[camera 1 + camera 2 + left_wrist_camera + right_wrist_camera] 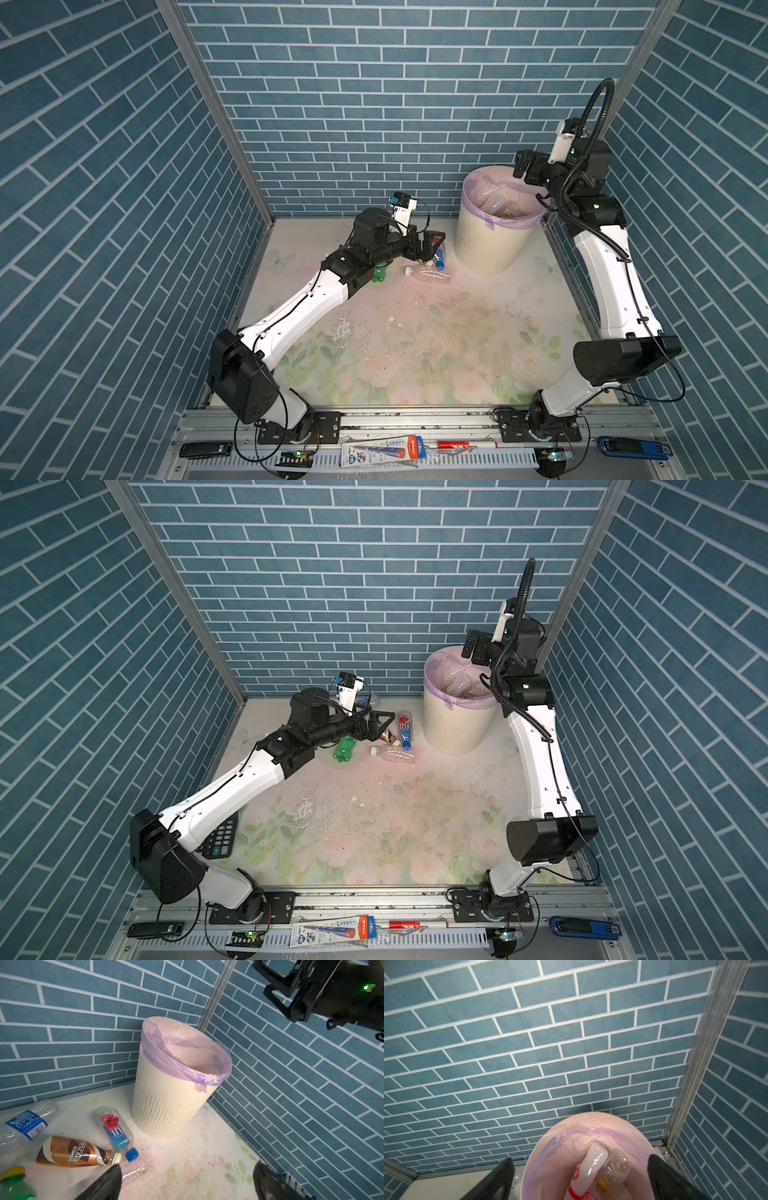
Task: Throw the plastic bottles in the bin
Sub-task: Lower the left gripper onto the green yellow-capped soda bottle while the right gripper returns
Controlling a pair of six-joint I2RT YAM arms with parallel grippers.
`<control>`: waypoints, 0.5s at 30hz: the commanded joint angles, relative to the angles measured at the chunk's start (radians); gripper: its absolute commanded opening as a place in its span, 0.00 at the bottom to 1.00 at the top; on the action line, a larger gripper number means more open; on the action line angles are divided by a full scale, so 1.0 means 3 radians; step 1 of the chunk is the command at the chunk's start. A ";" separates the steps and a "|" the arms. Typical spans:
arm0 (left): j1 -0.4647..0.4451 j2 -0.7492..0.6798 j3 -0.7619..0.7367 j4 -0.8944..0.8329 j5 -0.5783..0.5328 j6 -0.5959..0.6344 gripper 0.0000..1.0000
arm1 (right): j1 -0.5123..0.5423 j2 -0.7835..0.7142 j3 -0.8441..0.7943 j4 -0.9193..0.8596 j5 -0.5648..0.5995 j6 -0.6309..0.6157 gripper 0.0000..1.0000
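I see right gripper (524,166) over bin (486,245), upper right of frame — jaws wide, empty. Left gripper (384,723) spread above bottles (428,275) mid-frame, nothing held. My worry: bottles lie crowded — sloppy pinch rolls neighbour away; bin looks well filled, drop may bounce out.

— Desk: How did the two machines look?
— Photographer: The left arm (299,307) and right arm (602,274) wore glossy white shells between bulky black joint housings (623,361), with thin black cables (634,289) clipped along them.
— Desk: Any difference between them?
— Photographer: A ribbed black hose (587,111) looped over the right one, where a green light (366,987) glowed. Both carried small white wrist cameras (563,145). The left pincer (187,1180) and right pincer (581,1178) were black with tapered fingers (108,1182).
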 commanded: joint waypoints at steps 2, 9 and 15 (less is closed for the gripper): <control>0.0116 0.0036 -0.0049 -0.0311 -0.0230 -0.0036 0.99 | 0.0170 -0.0086 -0.0166 -0.0043 -0.0200 0.0080 0.99; 0.0496 0.0198 -0.0133 -0.0765 -0.0546 -0.0293 0.99 | 0.0814 -0.0239 -0.0624 -0.0035 -0.0208 -0.0209 0.99; 0.0865 0.0508 -0.0232 -0.0938 -0.0467 -0.0559 0.99 | 0.1111 -0.0278 -0.0995 -0.0022 -0.0378 -0.0274 0.99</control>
